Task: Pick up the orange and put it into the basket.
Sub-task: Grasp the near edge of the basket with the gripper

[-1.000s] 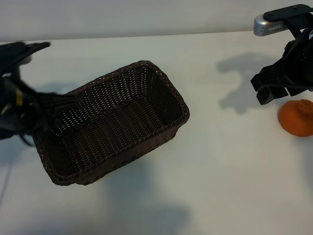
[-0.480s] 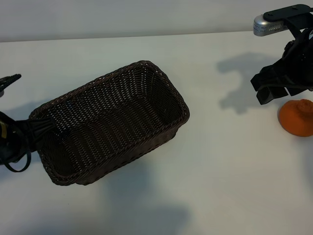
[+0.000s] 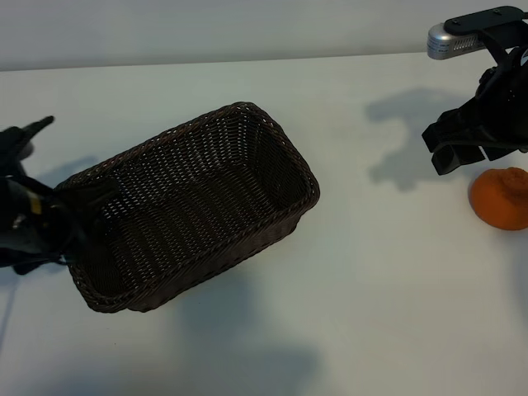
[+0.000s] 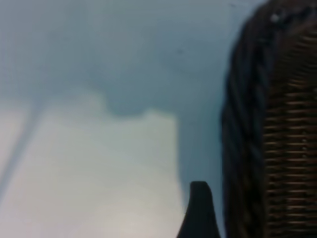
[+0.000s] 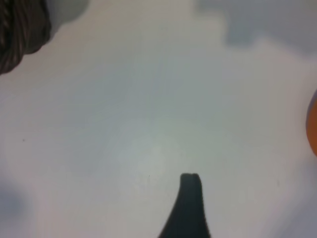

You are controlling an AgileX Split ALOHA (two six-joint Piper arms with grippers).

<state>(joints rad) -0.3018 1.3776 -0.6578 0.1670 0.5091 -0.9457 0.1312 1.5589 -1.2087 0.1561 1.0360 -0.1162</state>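
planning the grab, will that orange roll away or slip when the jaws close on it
The orange is round and sits loose on the bare table, so a nudge would probably roll it. Its matte, bumpy skin should give fair grip. It looks small and likely light, perhaps soft, so a gentle squeeze seems safer.

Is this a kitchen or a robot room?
Probably a robot test table: a plain white table holds only a wicker basket and an orange, with black robot arms at both sides.

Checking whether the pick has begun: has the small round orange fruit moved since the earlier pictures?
No. The small round orange fruit sits at the same spot on the white table, just below the right pincer.
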